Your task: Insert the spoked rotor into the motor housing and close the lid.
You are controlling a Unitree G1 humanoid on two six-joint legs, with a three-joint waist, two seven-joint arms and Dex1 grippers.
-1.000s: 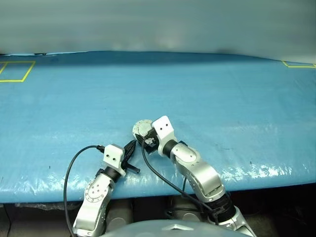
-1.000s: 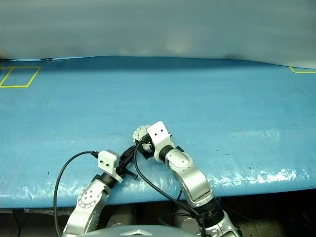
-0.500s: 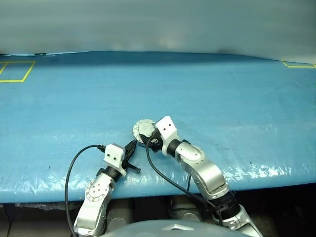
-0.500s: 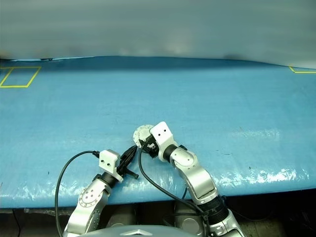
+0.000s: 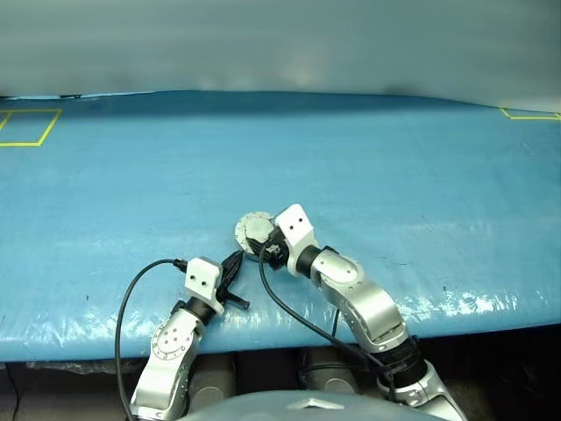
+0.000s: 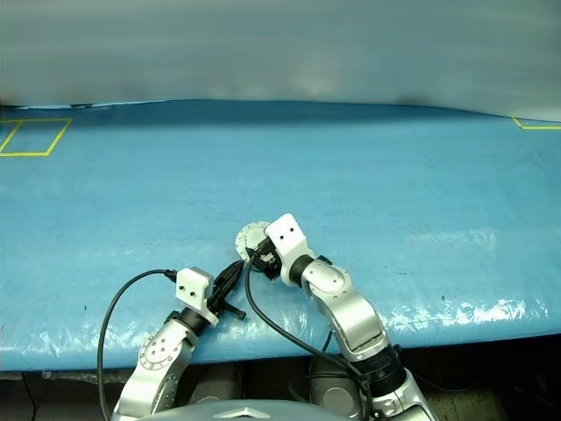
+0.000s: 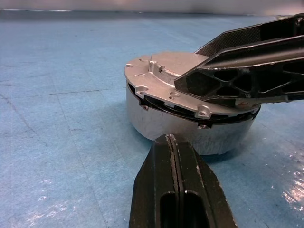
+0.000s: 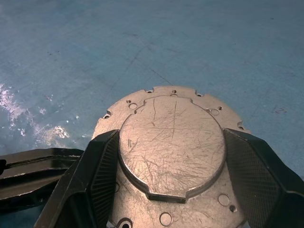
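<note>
Sitting near the front edge of the blue table (image 5: 394, 167), lid (image 8: 171, 147) down on the housing (image 7: 190, 130), plain scratched face up, no writing readable. Straddling the lid's raised centre: right gripper (image 8: 166, 190), fingers spread and against its sides. Pinched fully closed just beside the housing wall: left gripper (image 7: 171, 142).

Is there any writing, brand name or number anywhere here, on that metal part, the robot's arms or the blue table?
None: no readable word, number or brand.
The lid: scratches, small holes, no lettering.
The motor housing: plain metal wall, unmarked.
The left hand and right hand: plain black fingers, no label.
The blue table: yellow taped corner outlines, no text.
</note>
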